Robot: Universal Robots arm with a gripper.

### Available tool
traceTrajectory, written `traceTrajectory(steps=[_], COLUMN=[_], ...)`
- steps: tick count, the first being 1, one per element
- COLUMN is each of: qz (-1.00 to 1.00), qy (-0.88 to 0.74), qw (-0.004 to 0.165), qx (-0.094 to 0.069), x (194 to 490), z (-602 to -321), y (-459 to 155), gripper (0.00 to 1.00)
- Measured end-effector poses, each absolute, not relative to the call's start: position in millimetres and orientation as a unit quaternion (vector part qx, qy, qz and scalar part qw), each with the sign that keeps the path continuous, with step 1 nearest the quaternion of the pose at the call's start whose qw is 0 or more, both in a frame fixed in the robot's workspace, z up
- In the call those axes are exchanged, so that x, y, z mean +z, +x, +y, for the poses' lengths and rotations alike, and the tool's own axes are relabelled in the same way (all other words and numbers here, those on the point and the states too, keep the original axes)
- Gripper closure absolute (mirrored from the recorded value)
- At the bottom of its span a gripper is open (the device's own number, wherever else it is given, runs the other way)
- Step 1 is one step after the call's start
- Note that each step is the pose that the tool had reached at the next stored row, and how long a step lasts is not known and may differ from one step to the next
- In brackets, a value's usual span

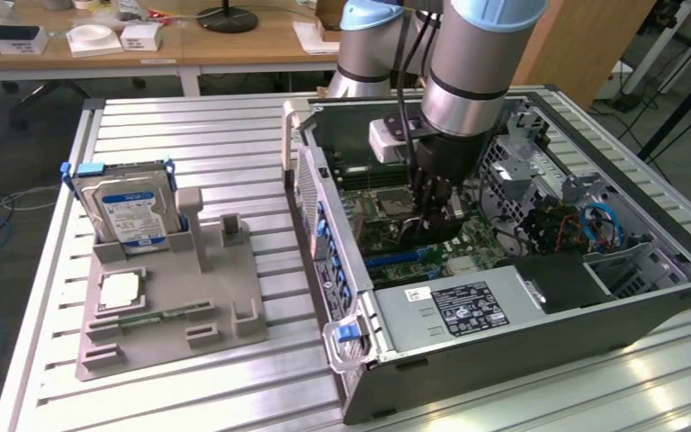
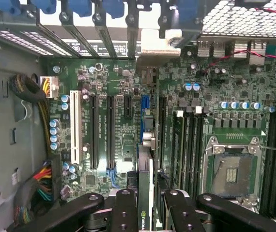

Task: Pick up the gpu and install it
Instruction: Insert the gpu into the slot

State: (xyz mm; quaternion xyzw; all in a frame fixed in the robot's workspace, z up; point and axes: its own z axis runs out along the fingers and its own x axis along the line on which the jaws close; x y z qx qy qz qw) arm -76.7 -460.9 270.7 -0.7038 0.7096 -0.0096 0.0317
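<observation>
My gripper (image 1: pixel 430 214) reaches down into the open computer case (image 1: pixel 633 297) and is shut on the gpu (image 1: pixel 424 236), a thin black card held on edge just above the green motherboard (image 1: pixel 466 252). In the wrist view the gpu (image 2: pixel 145 169) runs edge-on between my two black fingers (image 2: pixel 123 212), with its silver bracket (image 2: pixel 152 46) at the case's rear wall. It is lined up over the blue expansion slot (image 2: pixel 145 104). My gripper (image 2: pixel 147 205) clamps the card's upper edge. Whether the card touches the slot I cannot tell.
A grey holder (image 1: pixel 166 306) on the exterior view's left carries a hard drive (image 1: pixel 130 207), a processor chip (image 1: pixel 120 290) and a green memory stick (image 1: pixel 159 317). Inside the case are the power supply (image 1: pixel 466 306), the empty processor socket (image 2: pixel 232 169) and cable bundles (image 2: pixel 36 188).
</observation>
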Motion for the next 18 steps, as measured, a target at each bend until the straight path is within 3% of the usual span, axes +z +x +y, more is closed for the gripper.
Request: traceTrajectory(steps=[18], qz=[0.710], qy=[-0.704], qw=[0.032], qx=[-0.010], x=[261.7], z=[-462.2], y=[-93.8], gripper=[0.74])
